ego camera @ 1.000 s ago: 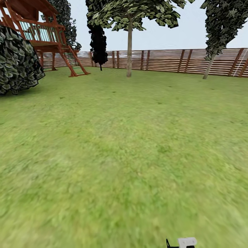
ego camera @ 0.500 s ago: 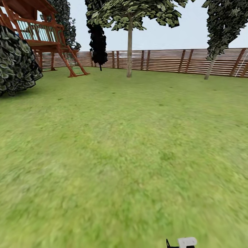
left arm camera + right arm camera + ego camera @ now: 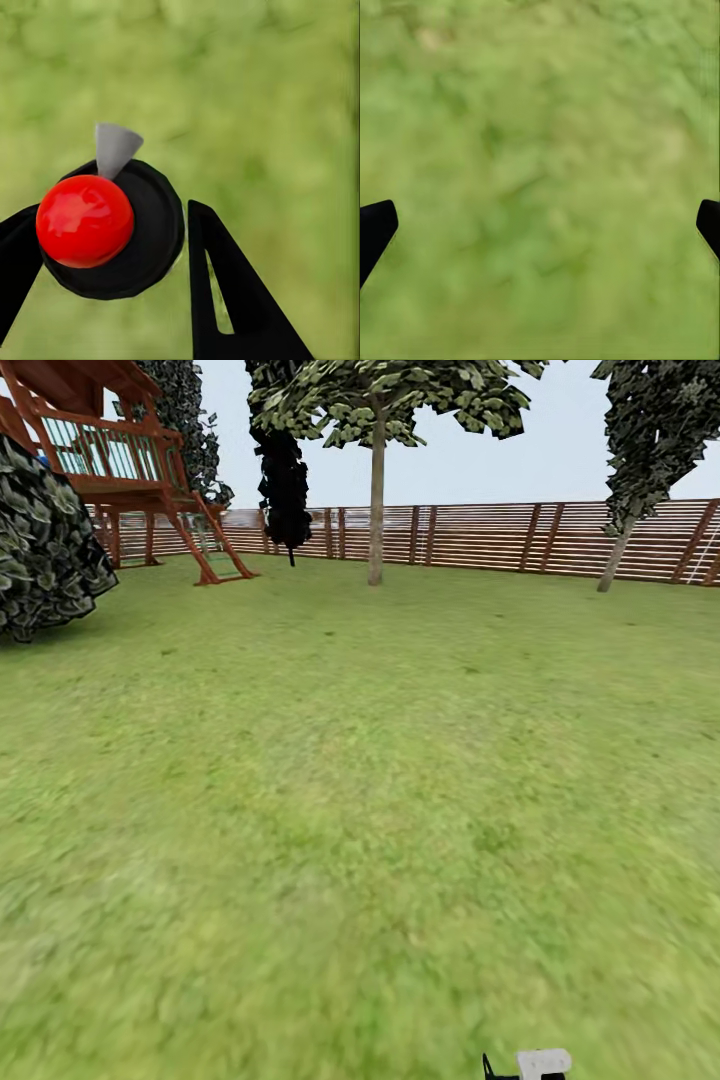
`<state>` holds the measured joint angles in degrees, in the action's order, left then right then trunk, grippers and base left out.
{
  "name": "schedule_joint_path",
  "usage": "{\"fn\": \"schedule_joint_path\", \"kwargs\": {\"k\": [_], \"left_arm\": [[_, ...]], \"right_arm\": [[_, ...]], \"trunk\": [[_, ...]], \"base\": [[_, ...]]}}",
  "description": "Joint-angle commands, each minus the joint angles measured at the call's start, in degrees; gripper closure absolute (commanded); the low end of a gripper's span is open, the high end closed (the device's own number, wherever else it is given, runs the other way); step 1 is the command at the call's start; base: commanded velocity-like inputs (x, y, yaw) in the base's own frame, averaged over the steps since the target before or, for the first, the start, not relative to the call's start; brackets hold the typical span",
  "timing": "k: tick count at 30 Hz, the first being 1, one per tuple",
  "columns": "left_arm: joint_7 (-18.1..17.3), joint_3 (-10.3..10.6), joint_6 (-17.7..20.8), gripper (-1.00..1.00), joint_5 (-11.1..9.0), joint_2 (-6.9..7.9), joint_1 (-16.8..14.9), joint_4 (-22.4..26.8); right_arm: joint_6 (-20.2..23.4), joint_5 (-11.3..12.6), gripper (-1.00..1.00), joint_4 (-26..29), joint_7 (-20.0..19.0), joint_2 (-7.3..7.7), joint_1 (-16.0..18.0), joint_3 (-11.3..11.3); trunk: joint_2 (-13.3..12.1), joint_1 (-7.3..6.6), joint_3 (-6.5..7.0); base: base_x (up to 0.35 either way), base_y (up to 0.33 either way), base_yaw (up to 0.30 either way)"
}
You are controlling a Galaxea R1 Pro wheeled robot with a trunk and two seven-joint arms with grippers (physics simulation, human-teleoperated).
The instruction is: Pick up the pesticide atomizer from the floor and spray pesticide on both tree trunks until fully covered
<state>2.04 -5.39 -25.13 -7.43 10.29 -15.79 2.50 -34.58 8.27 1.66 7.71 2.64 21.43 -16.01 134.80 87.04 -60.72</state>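
Atomizer [image 3: 105, 229] sits pinched between my left gripper [image 3: 105, 277] fingers, red cap and grey nozzle up over grass [image 3: 350, 810]. Right gripper [image 3: 540, 225] spread wide, empty. Nearest tree trunk [image 3: 376, 510] stands well off by the fence [image 3: 470, 535]; second trunk [image 3: 612, 565] off to the right. Risk: grip looks off-centre, so bumps while driving could twist the bottle and send spray wide of the bark
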Motion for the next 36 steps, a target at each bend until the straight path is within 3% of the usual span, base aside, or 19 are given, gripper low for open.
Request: {"fn": "schedule_joint_path", "kwargs": {"k": [1, 36], "left_arm": [[-0.1, -0.43, -0.18, 1.0, 0.04, -0.01, -0.03, -0.04], [-0.11, -0.41, -0.18, 1.0, 0.13, -0.12, -0.03, -0.07]], "right_arm": [[-0.14, 0.52, -1.0, 0.0, 0.11, 0.0, 0.02, -0.52], [-0.14, 0.52, -1.0, -0.04, 0.11, 0.0, 0.02, -0.52]], "trunk": [[0.02, 0.02, -0.05], [0.02, 0.02, -0.05]], "base": [[0.339, 0.0, 0.0], [0.339, 0.0, 0.0]]}}
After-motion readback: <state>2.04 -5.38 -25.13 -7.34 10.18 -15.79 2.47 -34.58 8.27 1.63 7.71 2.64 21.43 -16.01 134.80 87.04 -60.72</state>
